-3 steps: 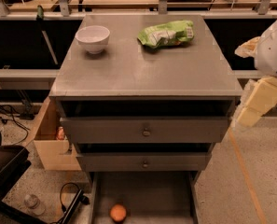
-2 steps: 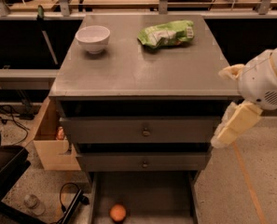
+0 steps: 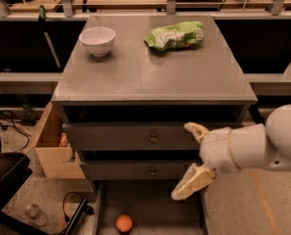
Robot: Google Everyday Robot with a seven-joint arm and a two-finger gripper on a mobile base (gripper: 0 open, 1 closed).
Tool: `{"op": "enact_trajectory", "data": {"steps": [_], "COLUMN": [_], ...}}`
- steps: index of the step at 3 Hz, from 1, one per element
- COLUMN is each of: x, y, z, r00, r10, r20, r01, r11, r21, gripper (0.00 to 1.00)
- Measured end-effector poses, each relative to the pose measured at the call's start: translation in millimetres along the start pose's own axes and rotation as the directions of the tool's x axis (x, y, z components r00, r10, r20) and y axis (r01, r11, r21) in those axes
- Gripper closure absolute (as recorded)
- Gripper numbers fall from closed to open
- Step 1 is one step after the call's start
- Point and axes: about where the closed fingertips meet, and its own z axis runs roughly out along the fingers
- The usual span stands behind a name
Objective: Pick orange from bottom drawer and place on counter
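The orange (image 3: 124,223) lies on the floor of the open bottom drawer (image 3: 155,204), near its front left. The grey counter (image 3: 150,72) tops the cabinet above two closed drawers with small knobs. My gripper (image 3: 191,157) comes in from the right on a white arm and hangs in front of the two closed drawers, above and to the right of the orange. Its two cream fingers (image 3: 190,184) are spread apart and hold nothing.
A white bowl (image 3: 97,39) and a green bag (image 3: 175,35) sit at the back of the counter. A cardboard box (image 3: 52,153) stands left of the cabinet. A black chair (image 3: 3,180), cables and a plastic bottle (image 3: 35,212) are on the floor at the left.
My arm and gripper have moved left and down, from beside the cabinet's right edge to in front of the drawers. The orange has not moved.
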Motion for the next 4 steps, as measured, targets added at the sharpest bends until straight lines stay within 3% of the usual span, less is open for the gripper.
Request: {"op": "enact_trajectory", "data": {"steps": [1, 2, 3, 4], "x": [12, 28, 30, 30], "y": [12, 11, -4, -4], "z": [54, 102, 107, 107], "r00": [0.999, 0.998, 0.998, 0.998], "r10": [-0.036, -0.059, -0.063, -0.063], "r20": [0.04, 0.028, 0.022, 0.022], "r01": [0.035, 0.057, 0.06, 0.06], "r11": [0.9991, 0.9964, 0.9908, 0.9908], "r21": [0.025, 0.063, 0.121, 0.121], "gripper": [0.0, 0.0, 0.0, 0.0]}}
